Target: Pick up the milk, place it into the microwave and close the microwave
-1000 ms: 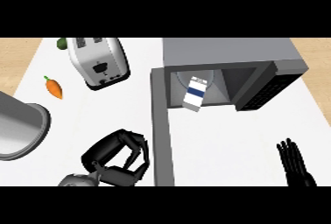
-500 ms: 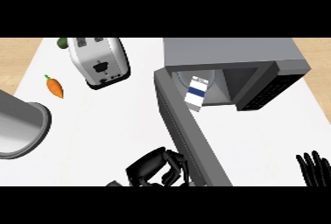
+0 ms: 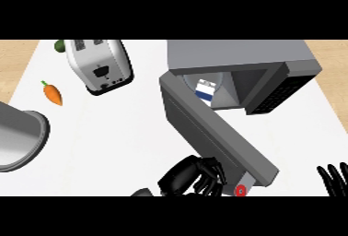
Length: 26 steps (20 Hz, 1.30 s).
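The milk carton (image 3: 206,87), white with a blue band, stands inside the grey microwave (image 3: 238,57). The microwave's door (image 3: 214,131) is swung partly inward, running diagonally from its hinge at the upper left down to the lower right. My left hand (image 3: 190,177) sits at the bottom centre with its fingers curled, pressed against the door's outer face near its free end and holding nothing. Only the straight fingertips of my right hand (image 3: 334,177) show at the lower right edge.
A silver toaster (image 3: 98,64) stands at the back left, with a carrot (image 3: 52,93) to its left. A large grey pot (image 3: 17,136) sits at the left edge. A green object (image 3: 60,45) peeks out behind the toaster.
The door has swung further toward the microwave's opening, with my left hand following it rightward. The milk is more hidden behind the door. The right hand stays low at the right.
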Each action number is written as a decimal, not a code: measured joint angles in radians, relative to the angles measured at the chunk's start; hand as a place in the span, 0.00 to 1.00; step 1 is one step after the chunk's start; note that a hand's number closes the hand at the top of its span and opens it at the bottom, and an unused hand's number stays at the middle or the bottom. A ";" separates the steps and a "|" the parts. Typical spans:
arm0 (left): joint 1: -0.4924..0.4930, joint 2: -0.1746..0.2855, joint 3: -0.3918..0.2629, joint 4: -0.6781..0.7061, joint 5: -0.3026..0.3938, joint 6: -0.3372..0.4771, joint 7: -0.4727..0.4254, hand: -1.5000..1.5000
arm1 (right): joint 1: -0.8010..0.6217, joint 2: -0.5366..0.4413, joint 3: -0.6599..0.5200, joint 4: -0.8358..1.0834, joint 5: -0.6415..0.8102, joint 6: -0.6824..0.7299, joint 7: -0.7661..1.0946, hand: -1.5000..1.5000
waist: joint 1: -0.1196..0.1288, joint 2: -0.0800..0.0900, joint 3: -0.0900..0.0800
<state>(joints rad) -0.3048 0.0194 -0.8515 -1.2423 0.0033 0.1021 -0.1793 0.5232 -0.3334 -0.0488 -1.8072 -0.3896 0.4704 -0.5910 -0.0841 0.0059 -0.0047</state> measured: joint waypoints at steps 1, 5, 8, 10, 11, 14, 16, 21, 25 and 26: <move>-0.021 0.002 -0.022 0.011 0.019 0.038 -0.002 1.00 | 0.004 -0.005 0.004 -0.027 -0.006 0.003 0.013 0.00 | -0.004 0.001 0.000; -0.105 0.010 -0.086 0.047 0.090 0.170 0.011 1.00 | 0.022 -0.028 0.021 -0.121 -0.035 0.017 0.063 0.00 | -0.024 0.006 0.000; -0.168 0.012 -0.119 0.073 0.142 0.245 0.023 1.00 | 0.014 -0.048 0.026 -0.173 -0.062 0.016 0.111 0.00 | -0.036 0.012 0.000; -0.201 0.007 -0.129 0.082 0.180 0.289 0.019 1.00 | 0.018 -0.055 0.033 -0.207 -0.075 0.016 0.132 0.00 | -0.052 0.014 -0.001; -0.215 0.003 -0.134 0.085 0.200 0.313 0.013 1.00 | 0.021 -0.058 0.035 -0.220 -0.081 0.014 0.143 0.00 | -0.057 0.015 -0.001; -0.271 -0.005 -0.138 0.099 0.257 0.371 0.001 1.00 | 0.021 -0.064 0.047 -0.258 -0.092 0.002 0.179 0.00 | -0.068 0.019 -0.001; -0.315 -0.008 -0.132 0.111 0.295 0.405 0.000 1.00 | 0.022 -0.067 0.048 -0.281 -0.104 -0.009 0.202 0.00 | -0.075 0.020 -0.001; -0.410 -0.015 -0.112 0.179 0.373 0.467 -0.026 1.00 | 0.023 -0.082 0.050 -0.339 -0.133 -0.030 0.255 0.00 | -0.098 0.029 -0.001; -0.481 -0.018 -0.091 0.237 0.439 0.487 -0.044 1.00 | 0.016 -0.090 0.049 -0.370 -0.161 -0.047 0.290 0.00 | -0.112 0.036 0.000; -0.498 -0.019 -0.087 0.250 0.458 0.486 -0.046 1.00 | 0.010 -0.093 0.047 -0.374 -0.166 -0.052 0.299 0.00 | -0.114 0.038 0.000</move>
<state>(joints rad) -0.8024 -0.0001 -0.9385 -0.9925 0.4613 0.5878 -0.2255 0.5327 -0.4265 -0.0020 -2.1810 -0.5558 0.4185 -0.2923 -0.1979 0.0440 -0.0043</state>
